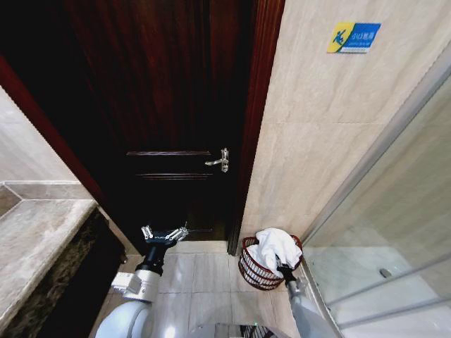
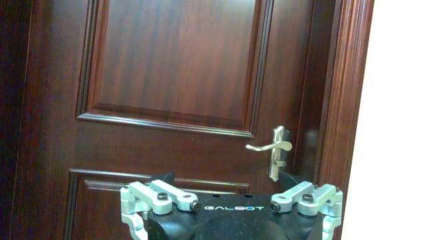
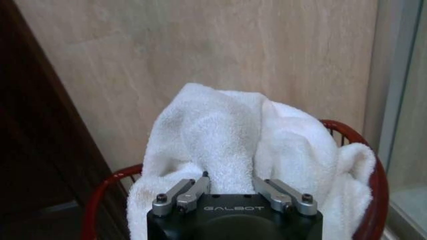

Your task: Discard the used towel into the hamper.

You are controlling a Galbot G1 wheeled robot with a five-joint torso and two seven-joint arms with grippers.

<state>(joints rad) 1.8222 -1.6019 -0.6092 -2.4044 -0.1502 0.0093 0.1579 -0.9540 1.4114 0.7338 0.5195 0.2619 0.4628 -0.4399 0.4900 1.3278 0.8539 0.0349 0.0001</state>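
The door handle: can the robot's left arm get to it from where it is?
Probably yes. The left gripper is open and points at the door, with the door handle ahead of it and nothing between them. Whether the arm stretches far enough is unclear.

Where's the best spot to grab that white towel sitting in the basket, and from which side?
Probably the raised fold at the top of the towel, approached from above. It stands heaped above the hamper rim, so a bunched ridge is free there, while the lower cloth drapes over the wire wall. The right pincer is already at it.
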